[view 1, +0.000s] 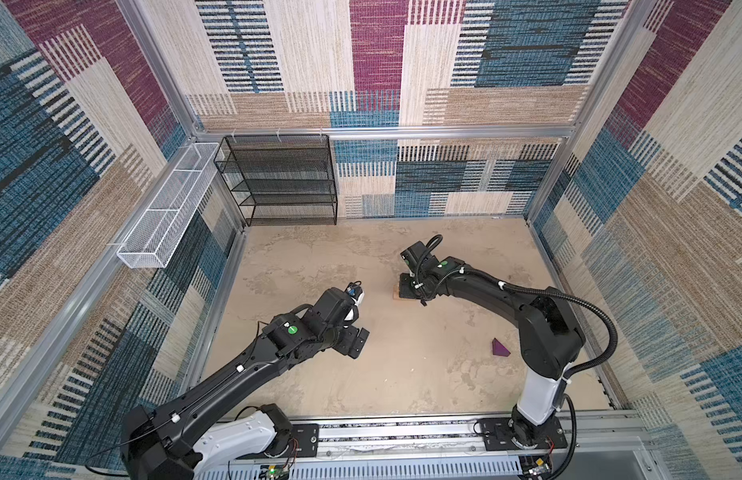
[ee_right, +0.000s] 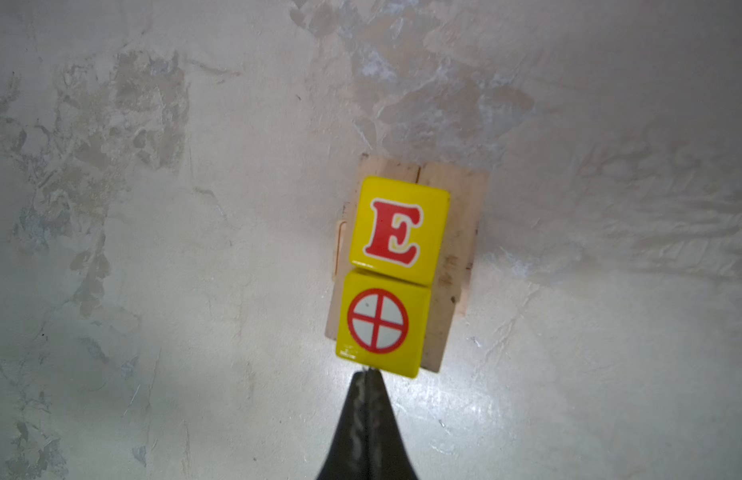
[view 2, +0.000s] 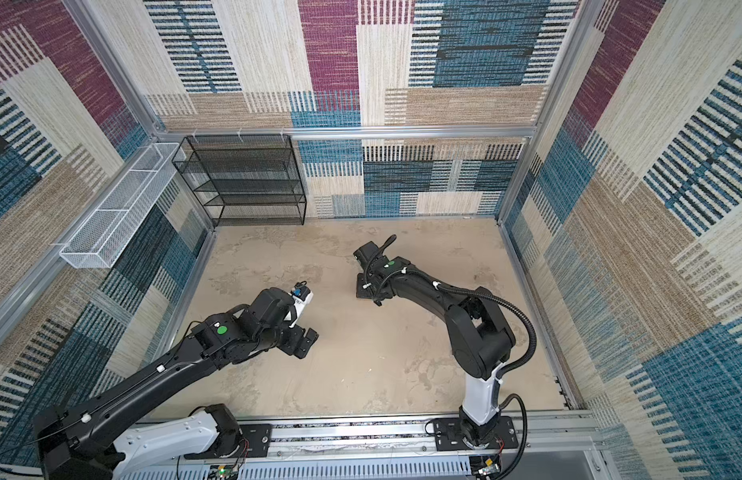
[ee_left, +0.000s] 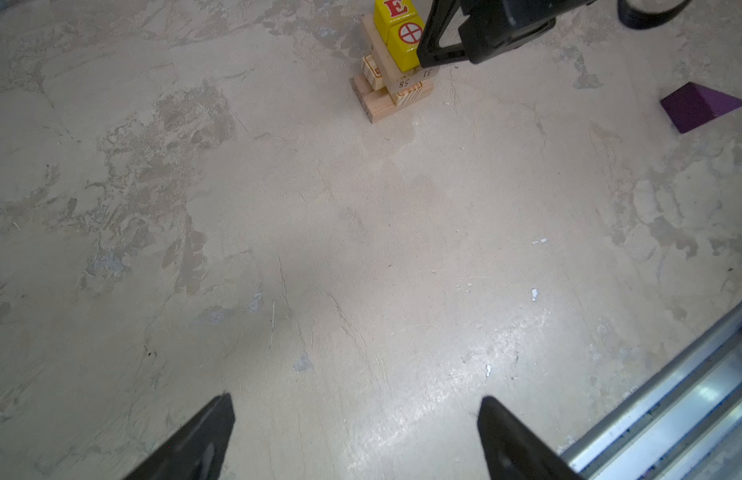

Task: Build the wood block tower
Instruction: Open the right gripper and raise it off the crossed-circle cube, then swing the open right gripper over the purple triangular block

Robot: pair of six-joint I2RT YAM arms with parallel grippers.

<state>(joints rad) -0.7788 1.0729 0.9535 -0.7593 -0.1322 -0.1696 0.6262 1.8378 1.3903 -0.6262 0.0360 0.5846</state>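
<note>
Now the stack of crossed tan wooden planks [ee_left: 396, 89] stands on the bench [ee_left: 319, 249], two small yellow cubes [ee_right: 398, 228] side by side on top. The right claw [ee_right: 367, 376], closed, points just beside one cube. The left claw [ee_left: 354, 405] is wide. The purple wedge [ee_left: 697, 106] lies well apart.

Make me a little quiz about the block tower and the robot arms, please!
1. True or false: the purple wedge sits on top of the tower.
2. Which red letter is printed on a yellow cube? A) E B) K C) S
3. Fill the gap: the left gripper is ___ (open or shut) and holds nothing.

Key: 1 false, it lies on the table apart from the tower; 2 A; 3 open.
</note>
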